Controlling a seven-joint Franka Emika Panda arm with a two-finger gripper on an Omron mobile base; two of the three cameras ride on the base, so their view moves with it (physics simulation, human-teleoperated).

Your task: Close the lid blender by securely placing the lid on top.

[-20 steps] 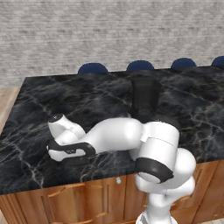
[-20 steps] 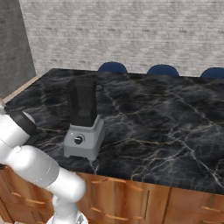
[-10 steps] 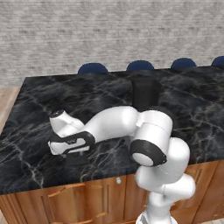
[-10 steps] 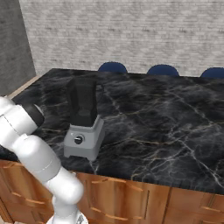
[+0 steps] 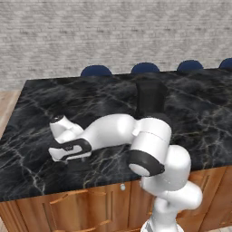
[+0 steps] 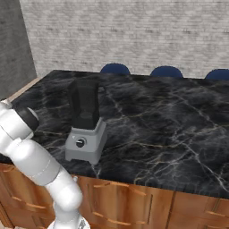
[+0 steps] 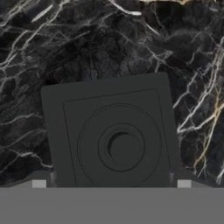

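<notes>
Gripper poised over the lid, blender waiting uncapped

Near the worktop's left front edge, your gripper [image 7: 111, 186] hangs jaws-wide over the black lid [image 7: 114, 133], so the pick-up is in hand: lower, then close. The right base view gives you what the hand view lacks, the blender [image 6: 86, 122] further right along the worktop [image 6: 179, 116].

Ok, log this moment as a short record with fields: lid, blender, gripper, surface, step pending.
lid: flat black square cap lying on the counter, directly under the hand
blender: grey base, dark jar, upright on the counter, jar top uncovered
gripper: open, fingertips either side of the lid, nothing held
surface: black marble counter
step pending: grasp the lid and carry it to the jar
</notes>
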